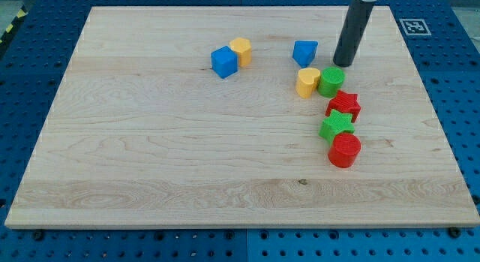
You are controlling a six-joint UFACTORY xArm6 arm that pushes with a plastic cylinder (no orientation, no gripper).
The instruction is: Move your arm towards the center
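It looked like a robotics lab or test cell. A pale wooden board [150,157] served as the bench, lying on a blue metal plate drilled with a regular grid of mounting holes [37,67]. At the far right corner sat a black-and-white printed fiducial marker [412,26], and at the far left edge ran yellow-and-black hazard striping [9,29].

Light was bright and even across the pale wooden bench [150,157], with no glare. Blocks cast only small, soft shadows close beneath them. Focus stayed sharp throughout, edges showing slight perspective narrowing.
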